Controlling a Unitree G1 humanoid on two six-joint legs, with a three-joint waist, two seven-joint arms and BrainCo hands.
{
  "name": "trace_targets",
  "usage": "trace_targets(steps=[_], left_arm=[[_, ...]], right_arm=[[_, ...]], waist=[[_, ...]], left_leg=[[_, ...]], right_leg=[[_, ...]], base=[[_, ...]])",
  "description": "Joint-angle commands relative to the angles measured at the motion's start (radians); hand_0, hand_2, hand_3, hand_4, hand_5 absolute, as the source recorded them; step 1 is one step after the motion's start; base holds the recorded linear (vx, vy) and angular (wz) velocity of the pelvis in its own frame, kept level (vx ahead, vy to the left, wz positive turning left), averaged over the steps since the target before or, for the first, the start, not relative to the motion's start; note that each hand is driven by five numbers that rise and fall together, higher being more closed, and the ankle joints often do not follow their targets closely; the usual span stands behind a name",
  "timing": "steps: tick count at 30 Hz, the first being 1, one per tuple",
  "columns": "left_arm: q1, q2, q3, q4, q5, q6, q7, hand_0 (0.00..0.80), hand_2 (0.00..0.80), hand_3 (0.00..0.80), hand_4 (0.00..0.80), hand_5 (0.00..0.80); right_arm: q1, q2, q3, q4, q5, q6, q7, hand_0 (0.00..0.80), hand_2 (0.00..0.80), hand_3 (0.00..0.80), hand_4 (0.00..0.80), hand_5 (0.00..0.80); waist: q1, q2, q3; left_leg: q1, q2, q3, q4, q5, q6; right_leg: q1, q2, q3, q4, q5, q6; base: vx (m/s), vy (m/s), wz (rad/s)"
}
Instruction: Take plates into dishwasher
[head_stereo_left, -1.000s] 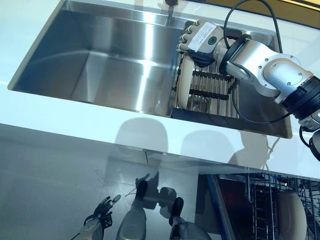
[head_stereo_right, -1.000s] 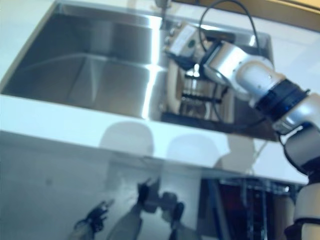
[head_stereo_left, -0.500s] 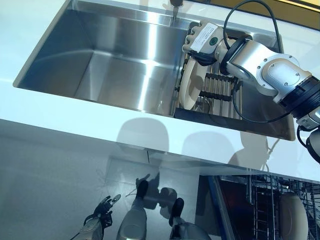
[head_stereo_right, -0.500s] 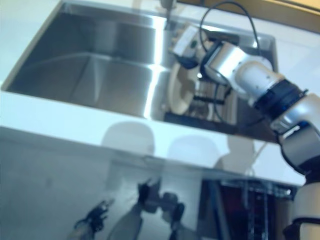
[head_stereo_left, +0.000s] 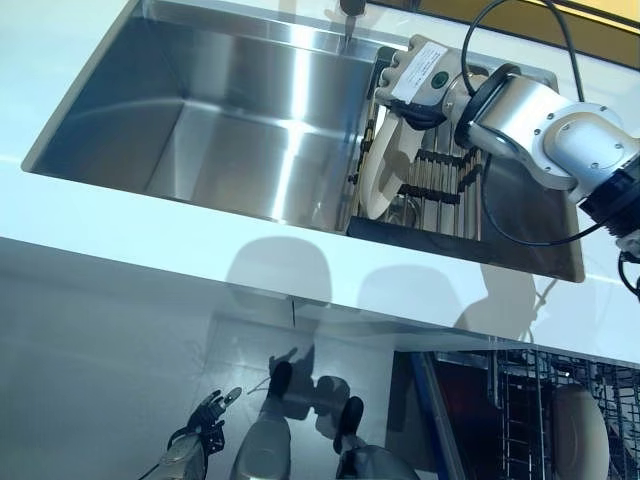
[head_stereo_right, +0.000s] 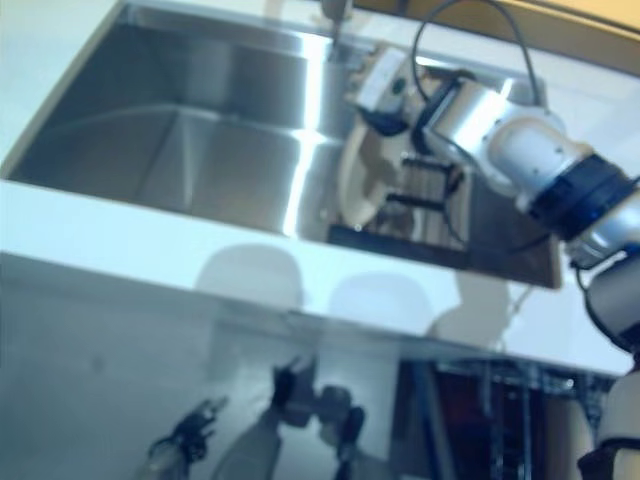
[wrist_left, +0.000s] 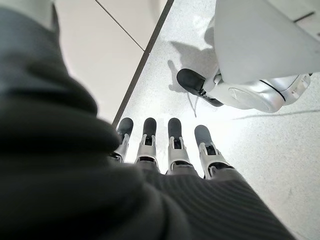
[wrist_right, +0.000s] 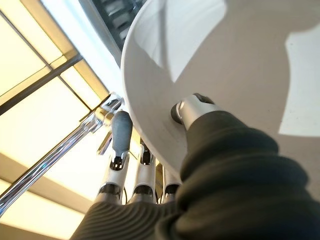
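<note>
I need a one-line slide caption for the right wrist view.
Right hand pinches a white plate at its rim, thumb on its face and fingers behind, faucet beyond.

One sink is sitting in the counter. One rack is standing at its right end. One plate is showing in the rack, pinched by the right hand; whether more are standing behind it cannot be told. One tap is showing at the sink's far edge. One dishwasher basket is showing below the counter, with one plate in it. Two hands are showing: the left hand is hanging over the floor.
</note>
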Motion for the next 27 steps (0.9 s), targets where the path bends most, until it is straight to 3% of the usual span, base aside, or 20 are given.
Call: trace_targets(steps=[1,14,27], left_arm=[[0.003,0.017,0.018,0.011,-0.022,-0.025,0.014,0.0,0.0,0.0,0.0,0.0],[0.022,0.013,0.009,0.032,0.027,-0.012,0.009,0.0,0.0,0.0,0.0,0.0],[0.04,-0.007,0.005,0.052,0.058,-0.005,0.001,0.0,0.0,0.0,0.0,0.0]], right_arm=[[-0.134,-0.04,0.026,0.002,0.062,0.087,-0.061,0.8,0.8,0.8,0.8,0.8],[-0.162,-0.046,-0.005,0.08,0.185,0.16,-0.077,0.8,0.8,0.8,0.8,0.8],[-0.137,-0.067,-0.039,0.156,0.292,0.201,-0.066,0.8,0.8,0.8,0.8,0.8]], waist=[[-0.005,-0.057,-0.075],[-0.012,-0.044,-0.165],[-0.038,-0.035,-0.237]], left_leg=[[0.034,-0.016,0.038,-0.004,-0.048,0.013],[0.111,-0.014,0.045,-0.004,-0.082,0.015],[0.184,-0.004,0.078,-0.004,-0.11,0.012]], right_leg=[[-0.011,-0.065,0.024,-0.002,0.051,0.076],[0.059,-0.071,0.033,-0.002,0.025,0.076],[0.115,-0.069,0.059,-0.002,0.008,0.077]], base=[[0.041,-0.014,0.01],[0.03,-0.007,0.0],[0.046,0.007,-0.1]])
